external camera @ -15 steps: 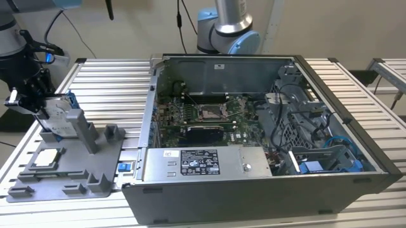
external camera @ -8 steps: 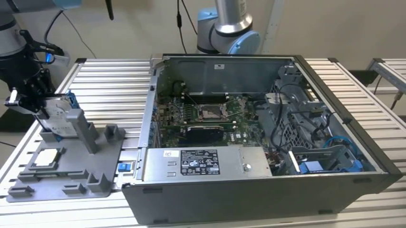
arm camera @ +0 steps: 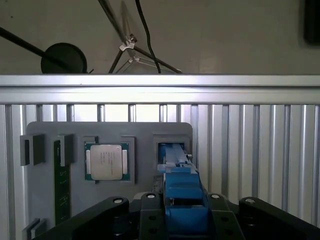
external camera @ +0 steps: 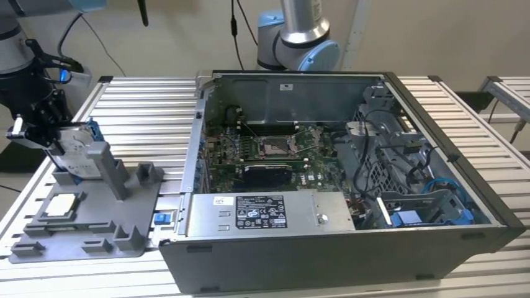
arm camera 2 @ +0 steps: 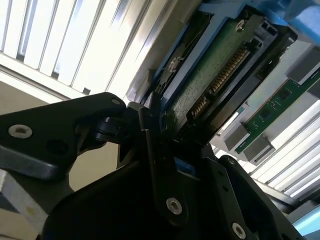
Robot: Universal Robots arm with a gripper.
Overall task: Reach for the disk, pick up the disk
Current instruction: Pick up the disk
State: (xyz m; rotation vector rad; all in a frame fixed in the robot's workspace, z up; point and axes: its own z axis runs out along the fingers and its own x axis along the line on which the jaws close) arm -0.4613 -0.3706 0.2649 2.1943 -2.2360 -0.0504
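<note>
The disk (external camera: 81, 158) stands on edge at the exterior view's left, over an upright slot of the grey fixture plate (external camera: 108, 217). It is silver-grey with a blue frame. My gripper (external camera: 66, 141) comes down on it from above and is shut on its upper edge. In the first wrist view the disk's blue frame (arm camera: 181, 195) runs between the black fingers (arm camera: 150, 212) down to the slot (arm camera: 172, 147). The second wrist view shows the disk's green circuit-board side (arm camera 2: 215, 75) with a black finger (arm camera 2: 155, 150) pressed against its edge.
A small square silver chip (external camera: 59, 205) (arm camera: 106, 161) lies in a recess of the plate, beside a green memory stick (arm camera: 62, 187). An open computer case (external camera: 331, 180) stands at the exterior view's right. Another arm's base (external camera: 298, 37) stands behind it. The table (external camera: 141, 112) is slatted aluminium.
</note>
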